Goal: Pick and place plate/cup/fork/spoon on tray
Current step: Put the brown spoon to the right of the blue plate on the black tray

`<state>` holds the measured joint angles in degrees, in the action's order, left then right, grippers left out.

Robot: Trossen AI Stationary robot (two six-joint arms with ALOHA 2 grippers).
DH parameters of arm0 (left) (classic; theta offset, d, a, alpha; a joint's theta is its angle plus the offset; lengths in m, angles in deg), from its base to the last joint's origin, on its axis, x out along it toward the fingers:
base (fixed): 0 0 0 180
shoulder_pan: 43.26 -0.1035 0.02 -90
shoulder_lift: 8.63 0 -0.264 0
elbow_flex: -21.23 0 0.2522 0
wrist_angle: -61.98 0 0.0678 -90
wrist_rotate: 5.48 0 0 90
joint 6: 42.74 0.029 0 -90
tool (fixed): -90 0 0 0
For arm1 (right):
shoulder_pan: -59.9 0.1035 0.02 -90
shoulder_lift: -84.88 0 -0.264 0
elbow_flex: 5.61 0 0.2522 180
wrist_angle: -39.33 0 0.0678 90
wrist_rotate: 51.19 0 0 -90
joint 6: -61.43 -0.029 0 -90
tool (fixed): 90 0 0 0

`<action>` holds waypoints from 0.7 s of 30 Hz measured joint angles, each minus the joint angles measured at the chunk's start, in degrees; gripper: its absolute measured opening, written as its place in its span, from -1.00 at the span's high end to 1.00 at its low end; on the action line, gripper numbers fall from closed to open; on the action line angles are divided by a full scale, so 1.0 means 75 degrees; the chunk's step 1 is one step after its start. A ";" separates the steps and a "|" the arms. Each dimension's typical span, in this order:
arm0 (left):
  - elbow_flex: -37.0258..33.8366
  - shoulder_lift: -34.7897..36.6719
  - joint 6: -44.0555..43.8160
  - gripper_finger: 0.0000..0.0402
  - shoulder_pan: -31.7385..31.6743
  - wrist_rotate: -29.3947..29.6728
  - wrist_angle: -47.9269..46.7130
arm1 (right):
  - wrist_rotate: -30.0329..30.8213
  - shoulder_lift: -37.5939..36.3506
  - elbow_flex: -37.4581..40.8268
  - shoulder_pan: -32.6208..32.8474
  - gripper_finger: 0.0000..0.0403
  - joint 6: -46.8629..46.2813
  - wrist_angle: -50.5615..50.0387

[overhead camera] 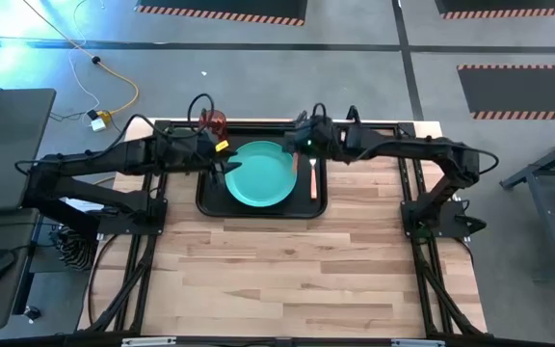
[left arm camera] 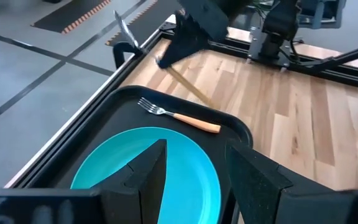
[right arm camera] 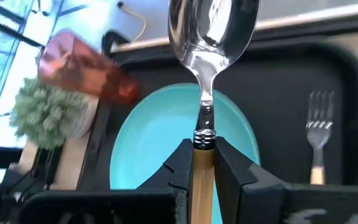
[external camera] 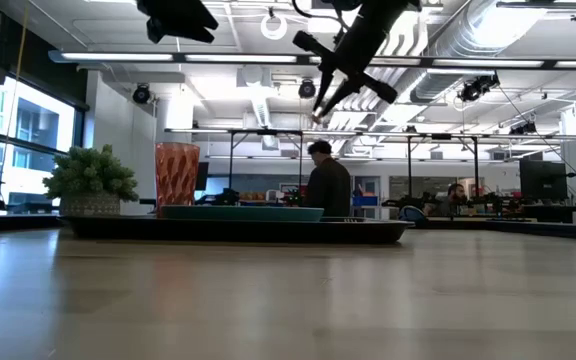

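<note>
The black tray sits at the table's far middle. The teal plate lies flat on it, and the fork lies on the tray floor right of the plate. The red-brown cup stands upright at the tray's far left corner. My right gripper hangs over the tray's far right part, shut on the spoon, whose bowl points toward the table's far edge. My left gripper hovers open above the plate's left side, with nothing between its fingers. My right gripper pinches the spoon's wooden handle between its two fingers, just behind the metal collar. The spoon lies across the fingers, its silver bowl sticking out to the far side. The fingers slant down from the table's right side. The spoon is lifted clear above the tray.
A green potted plant stands left of the cup. Black frame rails run along the table's sides. Bare wood stretches from the tray to the near edge. People are in the room beyond.
</note>
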<state>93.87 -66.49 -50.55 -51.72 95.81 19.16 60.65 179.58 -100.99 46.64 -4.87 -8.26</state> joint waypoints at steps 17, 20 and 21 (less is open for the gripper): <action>0.0000 0.0002 -0.0077 0.22 -0.0541 0.0000 0.0055 | -0.1376 0.0879 -0.0380 -0.1002 0.89 0.0304 -0.1080; 0.0000 0.0000 -0.0209 0.22 -0.0609 -0.0003 0.0055 | -0.1630 0.1120 -0.0380 -0.0999 0.89 0.0333 -0.1196; 0.0000 0.0000 -0.0206 0.22 -0.0630 -0.0001 0.0055 | -0.1659 0.1193 -0.0380 -0.0999 0.89 0.0335 -0.1280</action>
<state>93.87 -66.49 -52.10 -56.45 95.80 19.58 48.21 188.53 -103.84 39.15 -2.36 -17.86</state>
